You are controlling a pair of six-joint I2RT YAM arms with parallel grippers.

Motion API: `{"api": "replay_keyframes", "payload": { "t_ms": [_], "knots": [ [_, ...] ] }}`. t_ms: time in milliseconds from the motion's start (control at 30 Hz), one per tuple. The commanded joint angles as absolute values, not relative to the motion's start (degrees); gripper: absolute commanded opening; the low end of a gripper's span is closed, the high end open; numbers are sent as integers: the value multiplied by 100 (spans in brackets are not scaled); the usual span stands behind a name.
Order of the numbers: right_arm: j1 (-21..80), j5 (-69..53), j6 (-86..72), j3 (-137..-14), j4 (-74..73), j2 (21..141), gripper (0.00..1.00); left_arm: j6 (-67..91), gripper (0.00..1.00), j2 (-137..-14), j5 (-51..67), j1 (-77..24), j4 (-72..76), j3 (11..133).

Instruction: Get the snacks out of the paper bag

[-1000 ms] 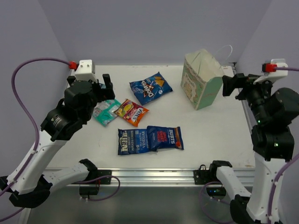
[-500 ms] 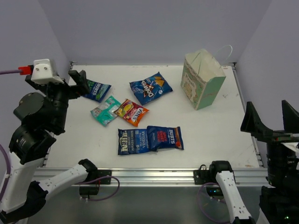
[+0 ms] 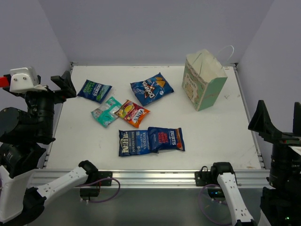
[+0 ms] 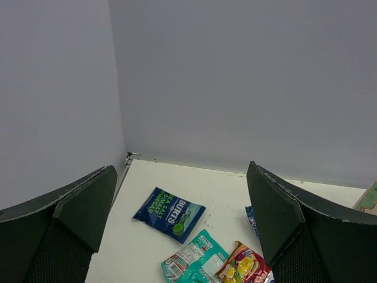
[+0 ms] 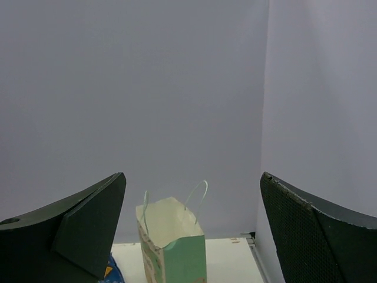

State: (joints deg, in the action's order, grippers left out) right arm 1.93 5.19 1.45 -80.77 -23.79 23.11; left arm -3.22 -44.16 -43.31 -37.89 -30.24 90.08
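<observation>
The pale green paper bag (image 3: 203,80) stands upright at the back right, mouth open, and shows in the right wrist view (image 5: 174,244). Six snack packets lie flat on the table: dark blue ones at the far left (image 3: 94,90), back middle (image 3: 151,88) and two side by side in front (image 3: 133,142) (image 3: 166,138), a teal-white one (image 3: 106,111) and a red-yellow one (image 3: 132,113). My left gripper (image 3: 55,88) is open and empty, raised off the table's left edge. My right gripper (image 3: 278,123) is open and empty, raised off the right edge.
Grey walls close in the table (image 3: 211,136) at the back and both sides. A metal rail (image 3: 155,175) runs along the near edge. The left wrist view shows the far-left blue packet (image 4: 169,213), the teal one (image 4: 194,259) and the red-yellow one (image 4: 244,265).
Both arms have drawn back and up from the table. The left gripper left the far-left spot, where a dark blue packet now lies uncovered. The right gripper moved away from the bag.
</observation>
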Motion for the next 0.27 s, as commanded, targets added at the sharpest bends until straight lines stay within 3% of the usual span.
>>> {"api": "replay_keyframes", "payload": {
  "t_ms": [0,233],
  "knots": [
    [255,774,141,-8147,-2013,2496,99,-633,100,-4298,-4509,-3753,-2628,8808],
    [272,721,97,-8209,-1899,2619,99,-580,100,-4342,-4623,-3753,-2663,8596]
  ]
}}
